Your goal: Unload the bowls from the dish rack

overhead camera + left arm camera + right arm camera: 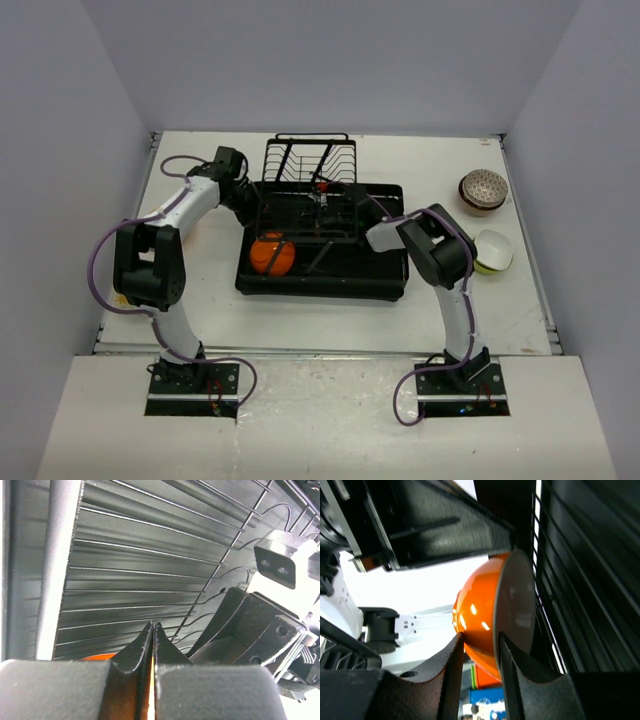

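The black dish rack (310,160) with its shallow tray (385,285) stands mid-table. An orange bowl (270,254) sits on edge at the tray's left. In the right wrist view my right gripper (481,642) has one finger on the orange bowl's (477,615) outside and the other inside its rim, not yet closed on the wall. My left gripper (153,627) is shut on the orange bowl's rim over the tray's ribbed floor (140,580), with a sliver of orange below it. In the top view both grippers reach into the rack, the left (258,212) from the left, the right (305,232) from the right.
A brown speckled bowl (483,189) and a bowl that is lime green outside and white inside (493,250) sit on the table right of the rack. The right gripper's body (265,630) fills the right of the left wrist view. Rack wires (220,565) surround both grippers.
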You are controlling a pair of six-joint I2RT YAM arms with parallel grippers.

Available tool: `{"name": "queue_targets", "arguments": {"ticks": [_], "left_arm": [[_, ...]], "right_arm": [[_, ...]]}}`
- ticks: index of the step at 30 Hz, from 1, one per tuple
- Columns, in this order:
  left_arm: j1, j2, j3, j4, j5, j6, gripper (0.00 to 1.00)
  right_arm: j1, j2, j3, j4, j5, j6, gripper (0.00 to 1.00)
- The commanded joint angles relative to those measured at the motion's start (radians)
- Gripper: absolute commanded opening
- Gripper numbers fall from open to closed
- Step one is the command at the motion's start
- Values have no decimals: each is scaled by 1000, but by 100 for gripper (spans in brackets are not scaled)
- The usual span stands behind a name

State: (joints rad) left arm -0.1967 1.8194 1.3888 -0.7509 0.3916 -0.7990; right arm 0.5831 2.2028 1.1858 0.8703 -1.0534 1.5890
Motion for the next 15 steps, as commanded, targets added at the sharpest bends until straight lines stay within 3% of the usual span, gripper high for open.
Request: {"name": "queue_targets", "arguments": {"ticks": [1, 7, 15], "left_arm": [[11, -11, 19, -10, 32, 29, 0], [14, -11, 10, -5, 32, 27, 0], [19, -8, 21, -10, 30, 24, 0]], "right_arm": [[17, -51, 9, -139, -88, -104, 33], [29, -54, 15, -103, -138, -101, 34], [50, 3, 57, 59, -169, 23, 33]]}}
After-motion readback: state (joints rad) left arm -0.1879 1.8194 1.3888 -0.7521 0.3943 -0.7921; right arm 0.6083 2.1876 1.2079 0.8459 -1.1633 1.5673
